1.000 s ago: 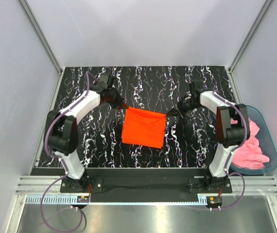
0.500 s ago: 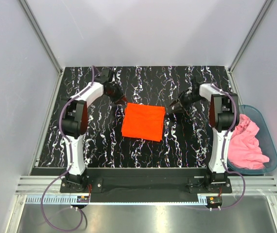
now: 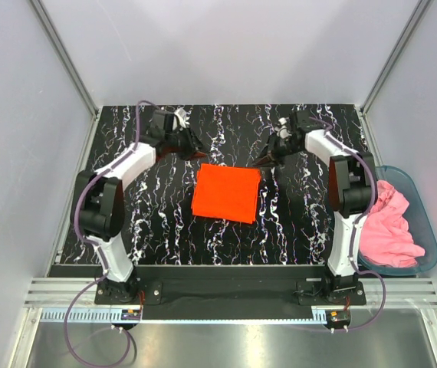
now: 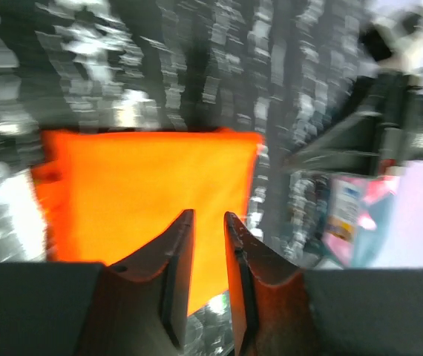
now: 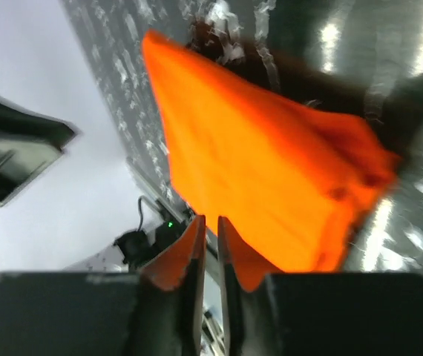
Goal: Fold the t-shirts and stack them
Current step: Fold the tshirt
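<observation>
Black marble-look table [image 3: 149, 207] is carrying the whole scene. Starting on the left, the left gripper [image 3: 197, 152] is hovering over the far part of the table. From its own camera, the left gripper [image 4: 208, 216] is showing its two fingers [image 4: 173, 289] standing just a little apart, with a thin slot between them and nothing in it, so it's barely open and holding nothing.

The orange shirt [image 3: 226, 193] is lying just ahead of and below those fingertips, folded into a smallish rectangle and sitting flat on the table. From the top view its far left corner is near that gripper, but they're looking apart to me. In the left wrist view the orange shirt [image 4: 145, 193] is filling the middle and looking pretty blurry.

Moving right, the right gripper [image 3: 262, 161] is hanging right by the shirt's far right corner; can't tell if it's touching the cloth. In its wrist view the right gripper [image 5: 208, 221] is also sitting only a sliver open, with nothing pinched, and the orange shirt [image 5: 271, 185] is spreading out just past the tips.

Way off to the outside of the right arm, the pink shirt [image 3: 391, 226] is lying crumpled in a blue-grey tub [image 3: 427, 201] beside the table.
</observation>
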Tool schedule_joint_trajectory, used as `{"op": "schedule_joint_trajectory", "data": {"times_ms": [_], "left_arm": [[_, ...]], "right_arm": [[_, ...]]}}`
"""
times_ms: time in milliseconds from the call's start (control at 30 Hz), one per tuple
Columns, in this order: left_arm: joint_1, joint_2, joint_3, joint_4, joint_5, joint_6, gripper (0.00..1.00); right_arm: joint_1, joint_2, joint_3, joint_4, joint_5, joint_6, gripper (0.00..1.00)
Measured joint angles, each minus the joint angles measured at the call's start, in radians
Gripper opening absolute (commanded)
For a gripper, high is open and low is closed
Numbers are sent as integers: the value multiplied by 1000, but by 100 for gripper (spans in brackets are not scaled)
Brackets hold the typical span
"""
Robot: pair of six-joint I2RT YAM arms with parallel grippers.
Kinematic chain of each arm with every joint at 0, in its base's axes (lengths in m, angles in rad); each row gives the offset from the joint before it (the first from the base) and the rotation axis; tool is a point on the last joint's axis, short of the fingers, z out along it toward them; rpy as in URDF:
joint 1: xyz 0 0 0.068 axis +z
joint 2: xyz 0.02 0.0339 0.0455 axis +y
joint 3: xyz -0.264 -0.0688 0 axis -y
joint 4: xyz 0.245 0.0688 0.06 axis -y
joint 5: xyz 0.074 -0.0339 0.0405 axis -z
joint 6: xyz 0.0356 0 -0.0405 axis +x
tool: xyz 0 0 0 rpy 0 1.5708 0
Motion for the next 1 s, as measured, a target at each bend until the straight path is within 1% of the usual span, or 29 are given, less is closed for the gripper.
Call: {"op": "schedule_joint_trajectory", "data": {"times_ms": [67, 133, 267, 333, 433, 500, 600, 733, 767, 900, 1000], "left_arm": [[-15, 22, -77, 158, 69, -69, 25], [-22, 77, -133, 291, 119, -124, 24], [0, 228, -161, 454, 174, -181, 23], [20, 281, -159, 484, 188, -179, 23], [51, 335, -135, 472, 209, -145, 23], [67, 338, -119, 443, 225, -108, 27], [74, 305, -95, 359, 219, -29, 31], [78, 183, -95, 236, 196, 48, 33], [78, 150, -96, 222, 196, 55, 33], [64, -21, -158, 229, 199, 60, 32], [16, -99, -259, 283, 204, 31, 29]], "right_arm": [[37, 13, -42, 106, -66, 45, 16], [60, 36, -70, 193, -109, 80, 15], [55, 106, -123, 350, -167, 136, 15], [37, 147, -128, 386, -176, 146, 16], [-5, 191, -139, 417, -180, 153, 20], [-33, 193, -150, 420, -183, 157, 24], [-72, 190, -152, 420, -182, 156, 27], [-93, 151, -152, 338, -132, 128, 30], [-92, 130, -153, 309, -121, 116, 35], [-51, -1, -153, 193, -52, 56, 42], [28, -107, -153, 150, -28, 27, 43]]}}
